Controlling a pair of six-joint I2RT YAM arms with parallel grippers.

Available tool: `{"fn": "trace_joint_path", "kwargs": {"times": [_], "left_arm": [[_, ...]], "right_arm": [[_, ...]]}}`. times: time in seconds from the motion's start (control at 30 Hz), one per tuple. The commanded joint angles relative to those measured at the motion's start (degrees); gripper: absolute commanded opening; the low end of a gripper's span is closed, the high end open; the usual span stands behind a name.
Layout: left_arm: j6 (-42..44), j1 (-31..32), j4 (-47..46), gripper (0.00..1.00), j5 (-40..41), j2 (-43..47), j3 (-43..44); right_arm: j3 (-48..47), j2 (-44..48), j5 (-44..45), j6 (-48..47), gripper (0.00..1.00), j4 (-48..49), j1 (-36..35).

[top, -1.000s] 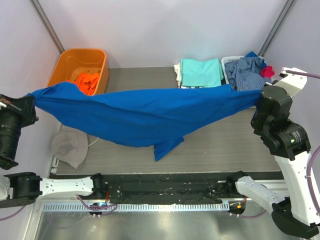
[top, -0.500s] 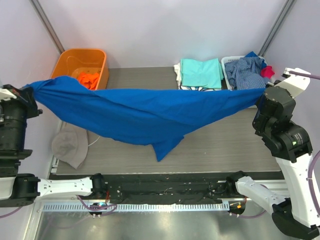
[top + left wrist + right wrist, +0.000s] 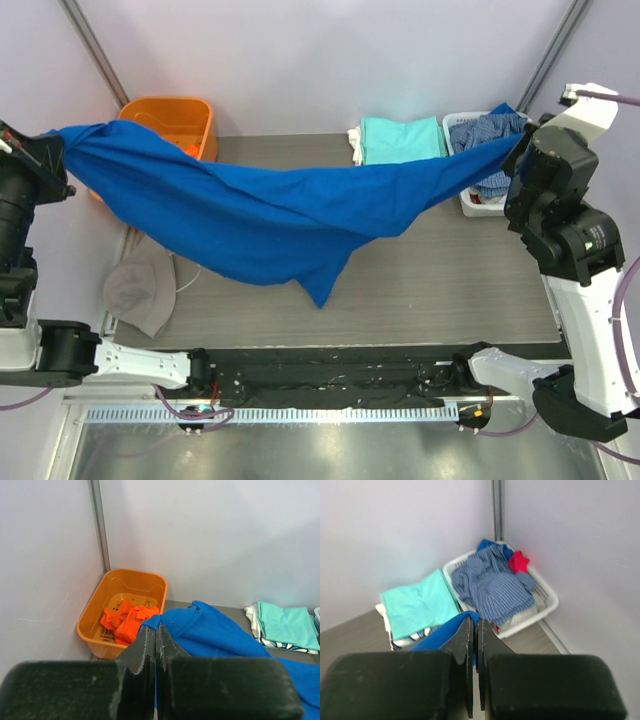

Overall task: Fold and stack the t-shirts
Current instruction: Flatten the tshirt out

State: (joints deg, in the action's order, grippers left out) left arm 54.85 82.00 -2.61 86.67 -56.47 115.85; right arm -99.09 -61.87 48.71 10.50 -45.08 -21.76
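Both ends of the blue shirt (image 3: 280, 220) are clenched: left jaws at ten o'clock, right jaws at two, length crosswise.

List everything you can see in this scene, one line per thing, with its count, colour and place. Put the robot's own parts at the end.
blue t-shirt: one, royal blue, stretched between the two end effectors and sagging over the table
aqua t-shirt: one, aqua, folded on top of a stack at the far edge
orange basket: one, orange, far left corner
orange garment: one, orange, crumpled inside the orange basket
white basket: one, white, far right corner
checked garment: one, blue and white, heaped in the white basket
red cloth: one, red, in the white basket
grey cloth: one, grey, near left of the table
table: one, grey
left end effector: one, black, shut on the blue t-shirt
right end effector: one, black, shut on the blue t-shirt
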Motion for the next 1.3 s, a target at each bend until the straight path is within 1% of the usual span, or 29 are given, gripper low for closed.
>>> {"fn": "trace_joint_path", "kwargs": {"times": [0.0,0.1,0.17,0.23,0.47,0.57,0.7,0.8,0.83,0.87,0.93,0.97,1.0,1.03,1.07,1.1,1.13,1.17,1.27], "left_arm": [[6.14,0.88,-1.17,0.0,5.17,-3.55,6.22],[8.34,0.97,-1.6,0.0,5.26,-5.67,8.51],[10.17,0.97,-2.04,0.0,5.96,-6.37,9.74],[12.29,0.97,-5.02,0.0,6.4,-6.9,9.74],[12.39,0.97,-6.35,0.0,6.84,-4.44,7.11],[11.33,0.97,-6.35,0.0,7.98,-2.95,4.39],[9.75,1.06,-7.14,0.0,9.3,-0.75,-1.84],[8.52,1.32,-8.46,0.0,9.92,1.18,-5.62],[7.13,1.5,-8.46,0.0,10.35,1.71,-6.51],[6.33,1.85,-8.55,0.0,10.62,2.93,-7.73],[4.92,2.38,-8.81,0.0,11.67,4.43,-11.95],[3.26,2.64,-9.86,0.0,12.11,6.61,-13.71],[2.38,2.99,-10.39,0.0,12.46,7.59,-17.99],[1.5,3.86,-11.79,0.0,13.25,8.91,-20.21],[0.36,4.22,-12.76,0.0,13.34,11.35,-25.36],[0.0,4.22,-14.6,0.0,13.35,12.95,-28.37],[-0.18,4.31,-19.05,0.0,13.35,14.18,-31.19],[-0.88,4.49,-20.66,0.0,13.35,15.24,-36.17],[-4.04,5.37,-22.0,0.0,13.35,18.49,-43.05]], "right_arm": [[-11.36,-3.6,-1.94,-2.33,0.01,2.81,-0.04],[-16.38,-4.93,-2.83,-3.47,0.01,2.45,-0.04],[-17.97,-5.19,-2.31,-4.44,0.01,2.45,-0.04],[-18.77,-4.32,-1.08,-5.31,0.01,3.06,-0.04],[-14.47,-0.37,0.34,-6.37,0.01,4.04,-0.04],[-13.42,0.78,-0.72,-5.41,0.01,2.37,-0.04],[-11.05,1.75,-4.14,-2.08,0.01,-0.79,0.05],[-4.56,3.85,-6.86,0.65,0.01,-1.85,0.05],[-2.45,4.55,-7.66,2.84,0.01,-1.85,-0.04],[2.1,5.17,-8.62,3.81,0.01,-1.77,-0.04],[6.87,7.02,-11.0,6.7,0.01,-1.68,-0.04],[11.33,7.54,-11.35,7.68,0.01,-1.59,0.05],[13.64,7.98,-12.22,8.39,0.01,-1.59,-0.04],[17.92,8.86,-12.76,9.96,0.01,-1.15,-0.04],[20.05,8.95,-13.28,10.59,0.01,-0.98,-0.04],[22.08,9.13,-14.42,11.29,0.01,-0.45,0.05],[24.1,9.31,-14.6,12.08,0.01,-0.1,-0.04],[27.77,9.31,-14.61,13.56,0.01,-0.1,-0.04],[34.37,9.4,-14.35,15.68,0.01,1.39,-0.04]]}}
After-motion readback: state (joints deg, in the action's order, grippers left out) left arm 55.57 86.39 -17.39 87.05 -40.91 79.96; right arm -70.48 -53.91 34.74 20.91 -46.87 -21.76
